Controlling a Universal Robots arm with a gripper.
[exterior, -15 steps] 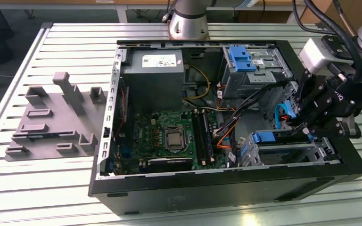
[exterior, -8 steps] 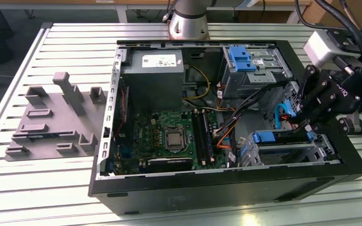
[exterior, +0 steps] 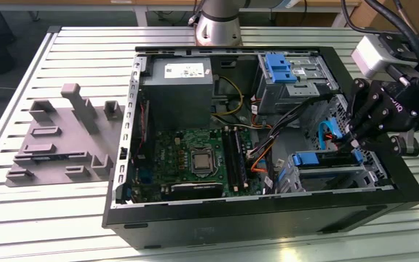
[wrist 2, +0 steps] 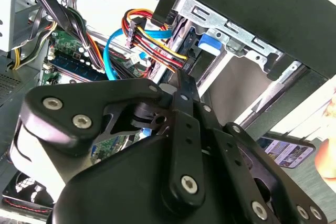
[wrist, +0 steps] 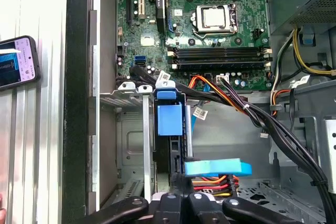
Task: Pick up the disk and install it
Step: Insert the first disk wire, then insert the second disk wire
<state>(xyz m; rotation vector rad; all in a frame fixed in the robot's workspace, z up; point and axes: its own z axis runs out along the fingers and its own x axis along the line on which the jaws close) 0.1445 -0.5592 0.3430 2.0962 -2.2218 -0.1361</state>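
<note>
Arm base column [exterior: 217, 24]: silver-grey cylinder. Wrist housing [exterior: 378, 54]: light grey block, fed by black cables [exterior: 402, 24]. End effector [exterior: 355, 143]: matte black linkage of flat rounded bars with a small pale marking on one side. In the second wrist view the links [wrist 2: 178, 145] are joined by silver socket-head screws [wrist 2: 189, 184], with a pale cylindrical body [wrist 2: 21, 150] beside them.

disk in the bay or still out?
In. The disk stands on edge inside the metal drive cage, its blue rail frame at the cage's mouth. Whether it is fully seated, cannot tell. The gripper is at the cage.
</note>
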